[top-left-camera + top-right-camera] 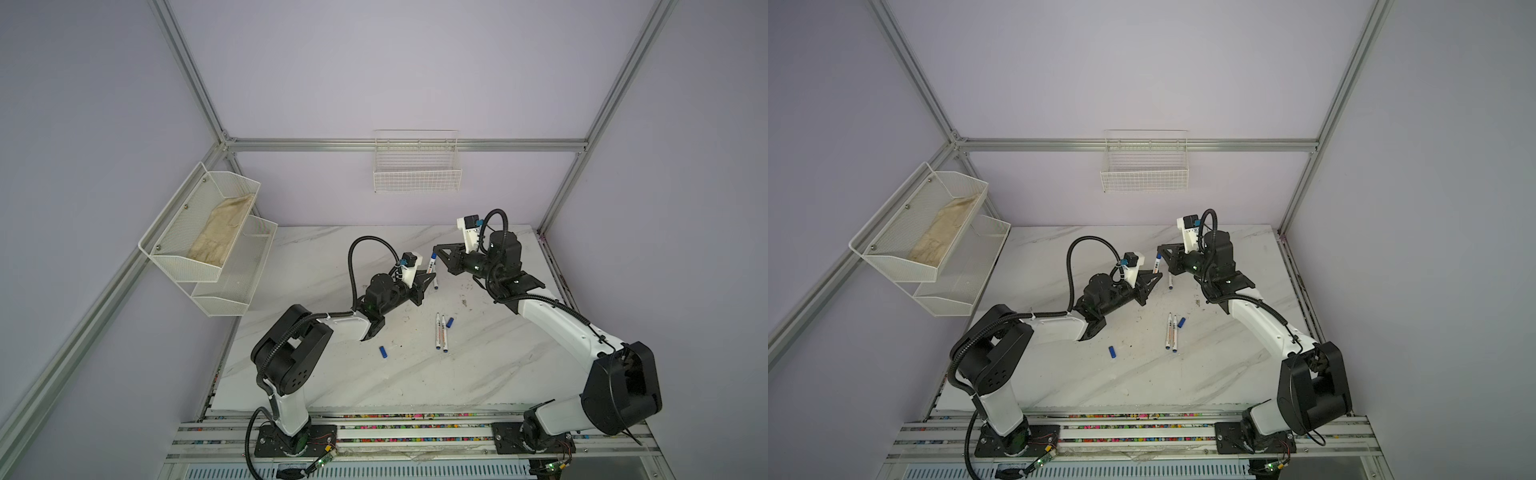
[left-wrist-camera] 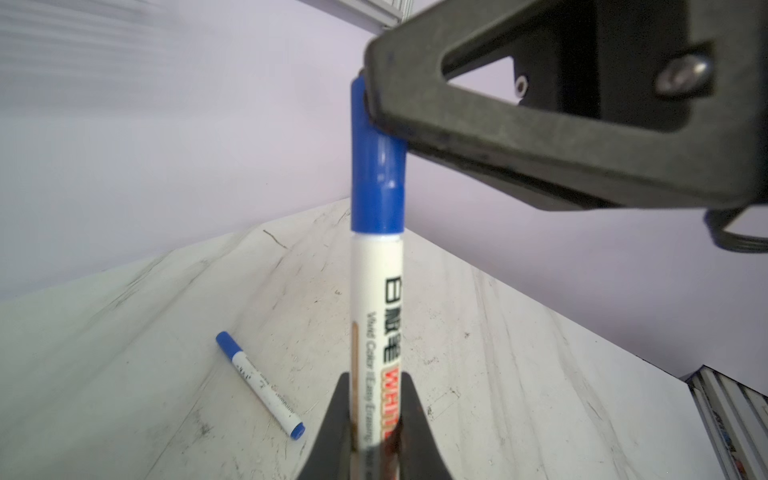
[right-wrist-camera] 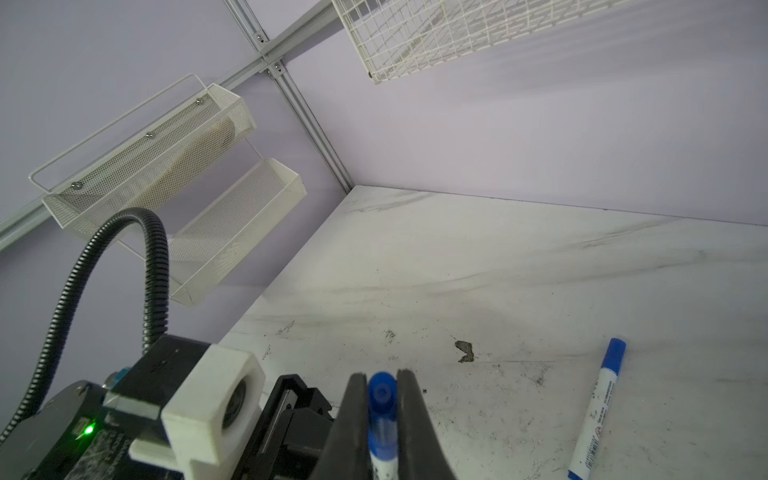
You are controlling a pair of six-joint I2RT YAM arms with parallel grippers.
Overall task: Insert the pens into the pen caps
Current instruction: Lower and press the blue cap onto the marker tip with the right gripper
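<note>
Blue cap (image 2: 376, 187) — white pen (image 2: 376, 291) (black-lettered)

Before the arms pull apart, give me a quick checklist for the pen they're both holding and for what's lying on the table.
1. Cap seated: ok. The cap meets the white barrel of the held pen; no tip shows.
2. Left gripper shut on the barrel: ok.
3. Right gripper shut on the cap: ok. It probably has to open before the arms part.
4. Set-down spot free: cannot tell. A capped pen lies on the table close beside the left gripper.
5. Next parts in view: ok. Two bare pens and two loose caps lie nearer the front.
</note>
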